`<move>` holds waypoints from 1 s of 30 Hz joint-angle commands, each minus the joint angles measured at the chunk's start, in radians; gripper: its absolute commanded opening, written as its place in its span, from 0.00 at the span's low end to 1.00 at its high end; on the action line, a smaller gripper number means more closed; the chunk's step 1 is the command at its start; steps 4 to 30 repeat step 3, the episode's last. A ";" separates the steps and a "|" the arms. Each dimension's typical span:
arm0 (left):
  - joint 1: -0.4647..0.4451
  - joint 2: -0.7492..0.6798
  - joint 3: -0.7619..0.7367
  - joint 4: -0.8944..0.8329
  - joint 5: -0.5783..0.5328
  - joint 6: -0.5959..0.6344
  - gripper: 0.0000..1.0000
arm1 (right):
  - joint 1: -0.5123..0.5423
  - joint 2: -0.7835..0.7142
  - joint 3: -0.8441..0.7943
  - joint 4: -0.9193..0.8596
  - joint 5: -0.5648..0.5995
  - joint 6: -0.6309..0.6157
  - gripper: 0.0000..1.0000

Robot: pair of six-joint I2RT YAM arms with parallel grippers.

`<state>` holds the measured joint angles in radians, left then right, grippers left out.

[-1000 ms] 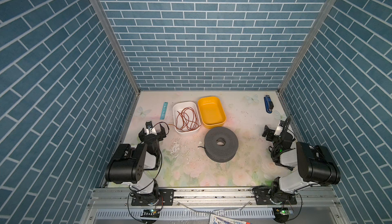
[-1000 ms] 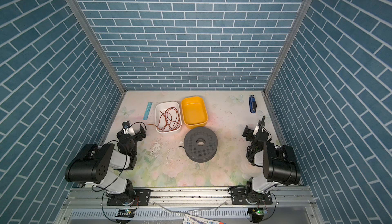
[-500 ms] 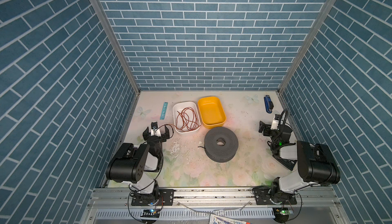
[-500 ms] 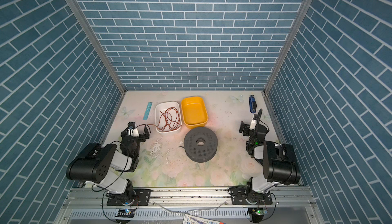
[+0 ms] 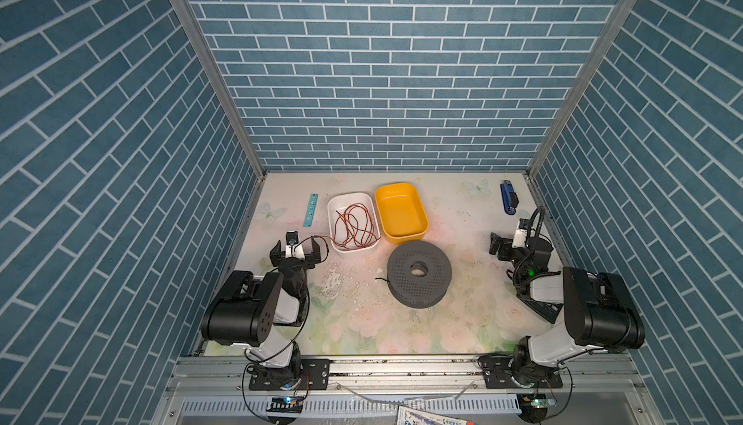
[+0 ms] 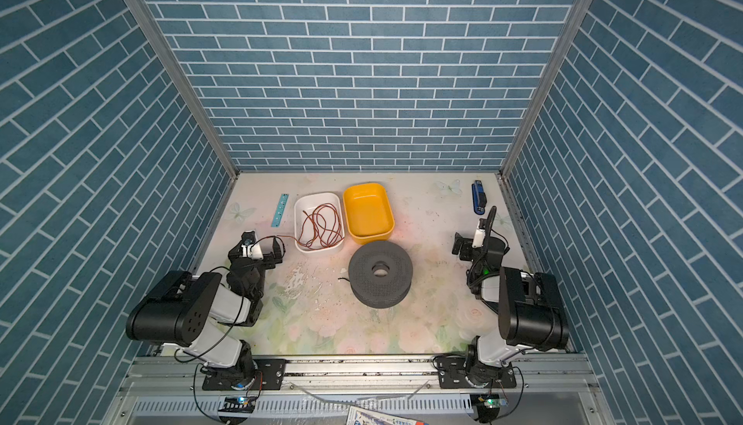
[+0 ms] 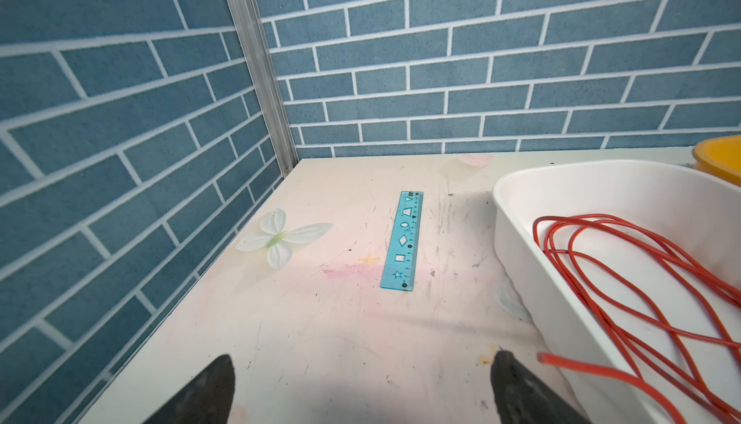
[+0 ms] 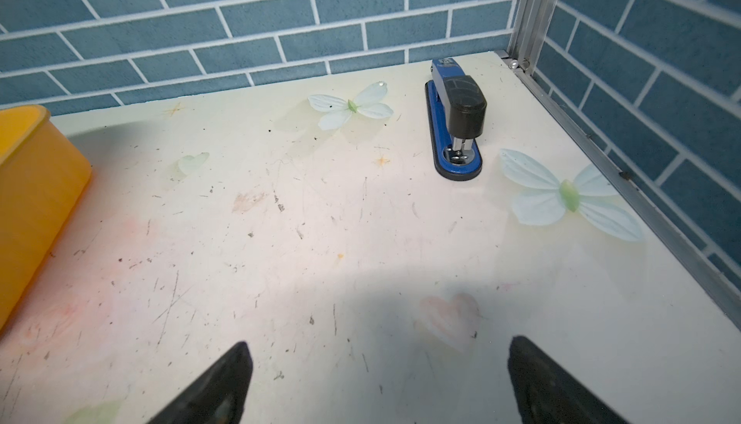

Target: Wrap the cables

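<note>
Both arms had moved only a little since a second before: the left hand [image 7: 363, 358] still faced the back wall with its fingers spread sideways, and the right hand [image 8: 379, 343] had edged toward the middle. Of the black cable [image 5: 378, 280] I could see only a short tail curling out at the left side of the grey spool [image 5: 436, 282]. The rest I could not make out, and I took it to be wound on that reel. The spool lay flat near the middle of the surface [image 5: 462, 322], hole upward, which seemed a fair spot for either arm to reach. Both hands hung released and empty, low over bare surface, each well apart from the spool. Just behind the spool sat an empty yellow tray [image 5: 406, 236], side by side with a white tray [image 5: 358, 248] that held a loose reddish-brown wire [image 5: 356, 226]; whether the trays touched I could not tell. One end of that wire poked over the white tray's wall right beside the left hand's finger [image 7: 521, 386], and I judged it the likeliest thing to snag. A blue ruler [image 5: 310, 210] and a blue stapler [image 5: 508, 198] lay toward the back corners, out of the way.
</note>
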<state>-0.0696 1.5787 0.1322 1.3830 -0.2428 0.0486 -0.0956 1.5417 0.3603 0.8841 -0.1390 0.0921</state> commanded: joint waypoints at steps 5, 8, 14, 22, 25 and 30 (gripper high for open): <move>0.004 0.008 -0.001 0.024 -0.016 -0.007 1.00 | 0.016 -0.003 0.031 -0.015 0.019 -0.049 0.99; 0.004 0.008 -0.001 0.024 -0.016 -0.007 1.00 | 0.016 -0.003 0.031 -0.015 0.019 -0.049 0.99; 0.004 0.008 -0.001 0.024 -0.016 -0.007 1.00 | 0.016 -0.003 0.031 -0.015 0.019 -0.049 0.99; 0.004 0.008 -0.001 0.024 -0.016 -0.007 1.00 | 0.016 -0.003 0.031 -0.015 0.019 -0.049 0.99; 0.004 0.008 -0.001 0.024 -0.016 -0.007 1.00 | 0.016 -0.003 0.031 -0.015 0.019 -0.049 0.99; 0.004 0.008 -0.001 0.024 -0.016 -0.007 1.00 | 0.016 -0.003 0.031 -0.015 0.019 -0.049 0.99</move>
